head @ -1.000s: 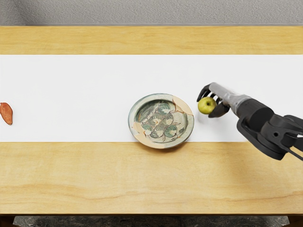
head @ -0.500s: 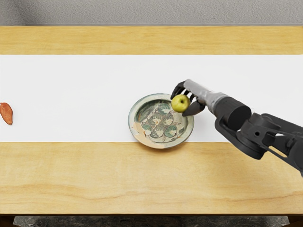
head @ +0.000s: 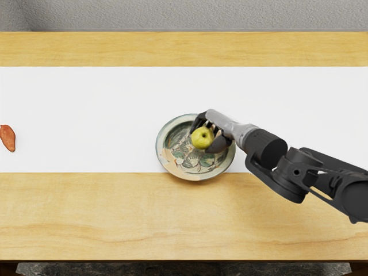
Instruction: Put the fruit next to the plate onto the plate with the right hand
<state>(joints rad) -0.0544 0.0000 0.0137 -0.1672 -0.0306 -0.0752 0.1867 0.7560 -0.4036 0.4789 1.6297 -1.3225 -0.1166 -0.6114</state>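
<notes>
A small yellow-green apple (head: 202, 137) is held over the middle-right of the patterned ceramic plate (head: 170, 155). My right hand (head: 208, 133) has its dark fingers curled around the apple, with the arm reaching in from the right edge. I cannot tell whether the apple touches the plate's surface. The left arm does not show.
The plate sits on a white runner (head: 103, 109) that crosses a wooden table (head: 115, 213). An orange-red object (head: 7, 138) lies at the far left edge of the runner.
The right hand has carried the apple leftward from beside the plate's right rim to above the plate's inner area, and the arm has extended further in.
</notes>
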